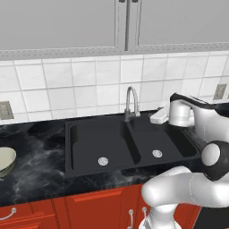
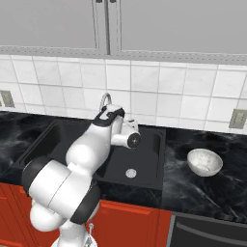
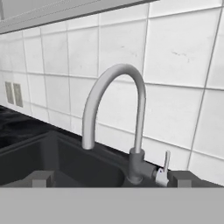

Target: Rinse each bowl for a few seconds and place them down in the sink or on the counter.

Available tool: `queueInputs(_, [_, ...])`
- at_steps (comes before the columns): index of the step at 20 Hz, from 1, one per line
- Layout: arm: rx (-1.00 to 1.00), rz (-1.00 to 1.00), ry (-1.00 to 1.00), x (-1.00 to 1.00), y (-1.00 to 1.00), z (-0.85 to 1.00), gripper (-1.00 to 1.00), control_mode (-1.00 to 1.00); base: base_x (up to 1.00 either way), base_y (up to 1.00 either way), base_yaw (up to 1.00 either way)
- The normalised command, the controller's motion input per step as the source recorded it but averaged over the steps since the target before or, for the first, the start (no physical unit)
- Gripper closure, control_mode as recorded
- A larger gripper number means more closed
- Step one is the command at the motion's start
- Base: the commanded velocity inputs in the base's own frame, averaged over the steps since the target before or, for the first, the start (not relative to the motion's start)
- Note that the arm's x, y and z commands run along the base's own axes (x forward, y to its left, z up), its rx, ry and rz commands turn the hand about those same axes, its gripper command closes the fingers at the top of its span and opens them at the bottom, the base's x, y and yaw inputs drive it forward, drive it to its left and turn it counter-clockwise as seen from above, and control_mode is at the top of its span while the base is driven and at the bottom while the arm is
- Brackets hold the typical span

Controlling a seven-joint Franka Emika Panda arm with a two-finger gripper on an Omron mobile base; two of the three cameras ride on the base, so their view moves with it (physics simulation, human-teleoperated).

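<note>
My gripper point(image 3: 111, 178) hangs over the far part of the sink point(image 1: 85, 147), jaws spread wide and holding nothing, aimed at the steel faucet point(image 3: 116, 127) and its small lever point(image 3: 164, 168) at the far rim. The fingertips point(image 3: 41, 178) frame the faucet base. Both basins show bare drains. The greenish-cream bowl point(image 1: 5, 161) sits on the black surface point(image 1: 36, 179) well to the left of the sink. The white-grey bowl point(image 2: 204, 161) rests on the surface to the right of the sink, upright.
</note>
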Motion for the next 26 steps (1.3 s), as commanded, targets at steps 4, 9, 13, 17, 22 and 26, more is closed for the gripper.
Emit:
queueInputs(4, [0.04,0.0,-0.02,0.24,0.03,-0.12,-1.0,-1.0,0.0,0.0,0.0])
queueInputs(9, [0.05,0.0,0.0,0.32,0.0,-0.12,-1.0,-1.0,0.0,0.0,0.0])
queueInputs(13, [0.05,0.0,0.0,0.33,0.0,-0.1,-1.0,-1.0,0.0,0.0,0.0])
queueInputs(17, [0.04,0.0,0.0,0.33,0.0,-0.1,-1.0,-1.0,0.0,0.0,0.0])
queueInputs(22, [0.03,0.0,0.0,0.33,0.0,-0.11,-1.0,-1.0,0.0,0.0,0.0])
queueInputs(26, [0.03,0.0,0.0,0.34,0.0,-0.13,-1.0,-1.0,0.0,0.0,0.0])
